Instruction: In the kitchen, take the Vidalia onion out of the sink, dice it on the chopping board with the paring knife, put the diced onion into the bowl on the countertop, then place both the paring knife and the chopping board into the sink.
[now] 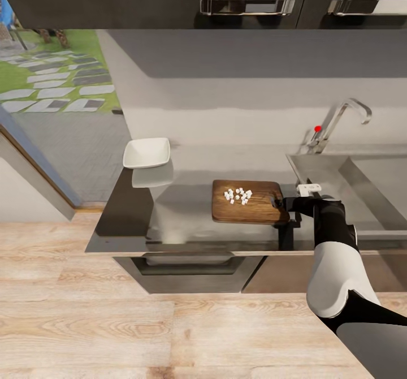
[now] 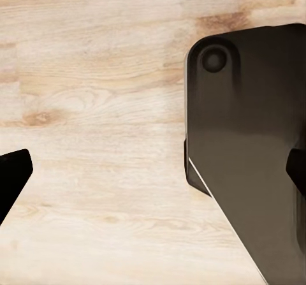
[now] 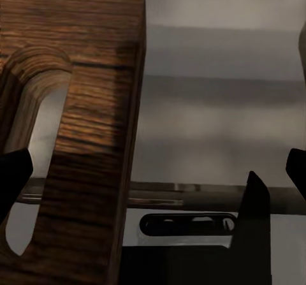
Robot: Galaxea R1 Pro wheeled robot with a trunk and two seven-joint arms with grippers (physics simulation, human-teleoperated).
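Now, from left to right: the shallow white squarish bowl (image 1: 146,153), the dark-brown wooden chopping board (image 1: 249,202) with tiny white onion cubes (image 1: 238,195), then the right gripper (image 1: 281,202), spread wide around the board's handle end.

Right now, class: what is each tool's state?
Left tool: open, holding nothing.
Right tool: open, at the chopping board slot end.

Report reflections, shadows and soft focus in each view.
Head view: the glossy countertop mirrors the bowl; a broad shadow lies under the wall cabinets. Right wrist view: the chopping board looms close and soft, with a reflection band across the worktop. Left wrist view: evenly lit wood floor, no glare.
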